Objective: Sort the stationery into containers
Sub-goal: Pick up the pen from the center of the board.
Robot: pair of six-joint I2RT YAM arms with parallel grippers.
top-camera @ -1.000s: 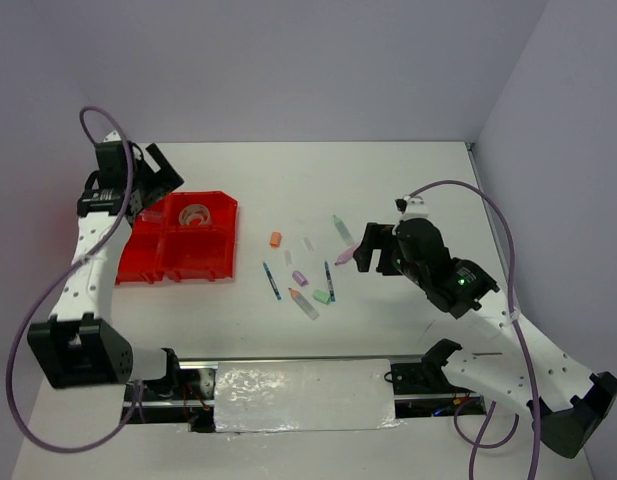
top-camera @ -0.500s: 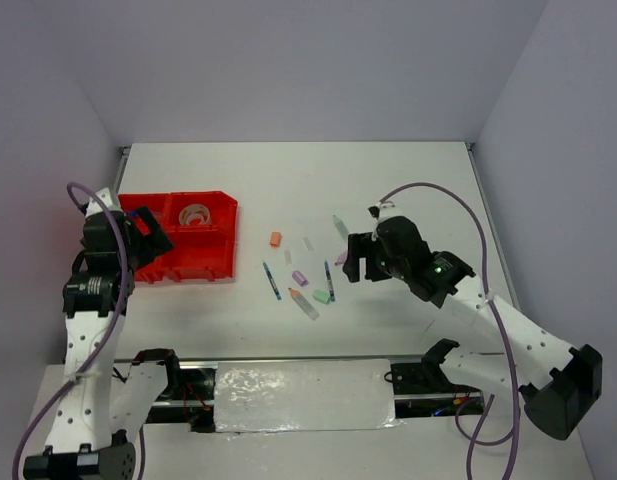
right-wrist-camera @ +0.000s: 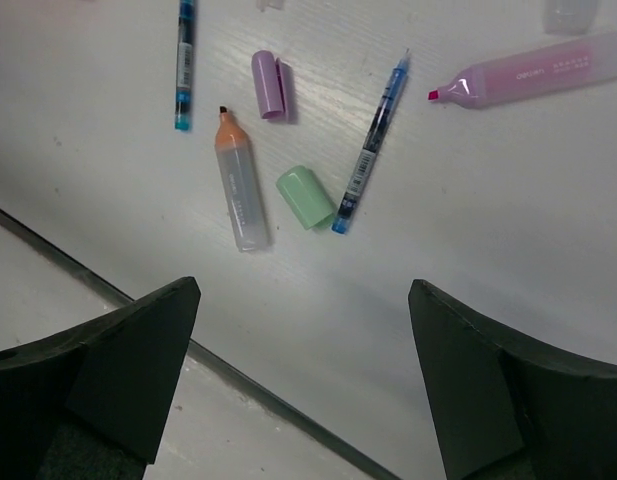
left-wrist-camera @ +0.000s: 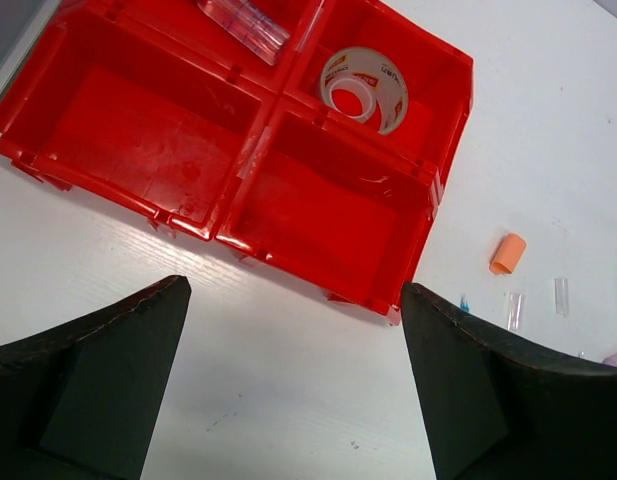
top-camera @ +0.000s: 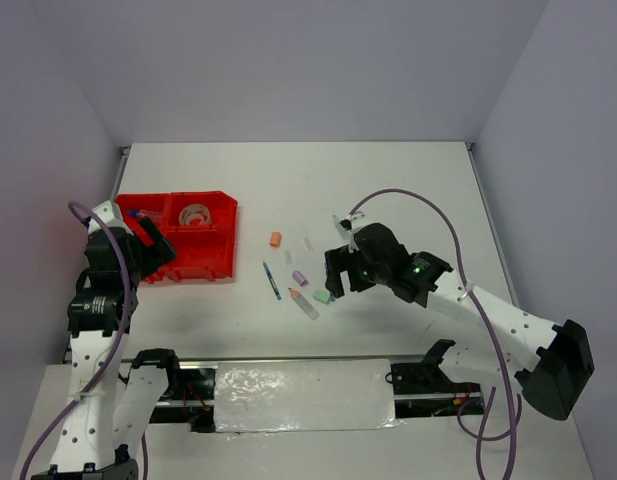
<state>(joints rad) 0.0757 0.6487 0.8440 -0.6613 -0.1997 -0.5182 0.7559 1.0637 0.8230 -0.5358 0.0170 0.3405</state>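
The left gripper (left-wrist-camera: 293,292) hangs with its jaws spread wide and nothing between them, just short of the near edge of the red tray (left-wrist-camera: 253,150). Ahead and slightly right of it, the tape roll (left-wrist-camera: 363,88) lies in the far right compartment. In the far left compartment a clear piece (left-wrist-camera: 243,17), possibly a marker body, is cut off at the top. To its right an orange cap (left-wrist-camera: 507,253) lies on the table (left-wrist-camera: 288,400), apart from the tray. The right gripper (right-wrist-camera: 303,292) is likewise open and empty above the loose stationery. Straight ahead is a green cap (right-wrist-camera: 306,197), just beside the near end of a blue pen (right-wrist-camera: 371,145). Ahead-left lie an orange-tipped marker (right-wrist-camera: 238,185) and a purple cap (right-wrist-camera: 270,85). Further left a second blue pen (right-wrist-camera: 183,65) runs out of view, and ahead-right a pink highlighter (right-wrist-camera: 548,75) is clipped by the edge.
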